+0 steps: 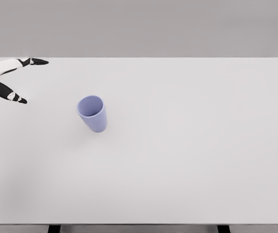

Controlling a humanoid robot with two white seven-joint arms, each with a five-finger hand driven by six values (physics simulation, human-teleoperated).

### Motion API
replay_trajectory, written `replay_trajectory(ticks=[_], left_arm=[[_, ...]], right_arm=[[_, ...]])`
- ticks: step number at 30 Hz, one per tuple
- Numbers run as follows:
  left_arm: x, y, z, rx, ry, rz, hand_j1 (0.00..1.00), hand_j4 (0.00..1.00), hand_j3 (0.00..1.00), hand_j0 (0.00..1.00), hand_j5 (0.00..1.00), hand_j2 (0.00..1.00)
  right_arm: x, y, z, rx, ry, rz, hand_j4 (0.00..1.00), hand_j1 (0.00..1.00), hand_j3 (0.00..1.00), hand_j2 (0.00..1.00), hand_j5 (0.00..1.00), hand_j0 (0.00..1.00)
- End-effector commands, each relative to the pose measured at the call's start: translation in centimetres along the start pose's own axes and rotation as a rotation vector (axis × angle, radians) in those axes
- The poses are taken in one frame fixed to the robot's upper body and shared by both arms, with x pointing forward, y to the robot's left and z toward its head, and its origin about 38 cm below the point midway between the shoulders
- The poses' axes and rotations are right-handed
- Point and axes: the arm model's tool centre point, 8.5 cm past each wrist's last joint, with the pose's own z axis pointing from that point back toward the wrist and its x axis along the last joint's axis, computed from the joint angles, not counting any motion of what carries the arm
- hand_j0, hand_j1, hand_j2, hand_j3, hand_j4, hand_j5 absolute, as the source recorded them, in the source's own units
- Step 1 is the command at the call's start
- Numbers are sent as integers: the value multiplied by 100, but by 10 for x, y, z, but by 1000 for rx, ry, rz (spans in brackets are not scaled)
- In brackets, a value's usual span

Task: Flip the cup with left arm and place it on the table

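I see 1 cup [93, 113] on the white bench [187, 160], left of the middle and a little toward the far side. It is pale blue-lilac and plain; I can read no brand, label or writing on it, and nothing written shows on the bench either. The cup's mouth is toward my camera, so I look down into its hollow, with the wide rim at the upper end and the narrower base lower in the picture. From this 1 view I cannot tell for sure whether it stands upright or leans; it casts only a faint shadow beside its base.

My left hand [12, 80] shows at the far left edge of the head view, near the bench's far left corner and well apart from the cup. Only part of it is in frame: white segments with black fingertips [38, 61]. 1 finger points right along the far edge of the bench, and another group of fingers [13, 96] angles down and to the right. The 2 are splayed wide with a clear gap between them, and nothing sits in that gap, so I take the hand as released and holding nothing. It touches nothing that I can make out, and I cannot tell whether it hovers above the bench surface or rests on it.

Beyond the bench there is a flat grey backdrop [139, 26], and 2 dark supports [54, 228] show under the near edge.
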Motion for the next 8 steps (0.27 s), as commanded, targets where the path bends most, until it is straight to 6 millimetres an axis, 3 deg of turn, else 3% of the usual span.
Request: replay_trajectory(ticks=[1, 5, 8], left_arm=[[-9, -19, 1, -162, 77, -221, 100, 100, 100, 100, 100, 100], [-3, -33, -19, -188, 40, -212, 100, 100, 100, 100, 100, 100], [-3, -33, -19, -188, 40, -212, 100, 100, 100, 100, 100, 100]], right_arm=[[1, 0, 0, 0, -2, 0, 100, 100, 100, 100, 100, 100], [1, 0, 0, 0, -2, 0, 100, 100, 100, 100, 100, 100], [1, 0, 0, 0, -2, 0, 100, 100, 100, 100, 100, 100]])
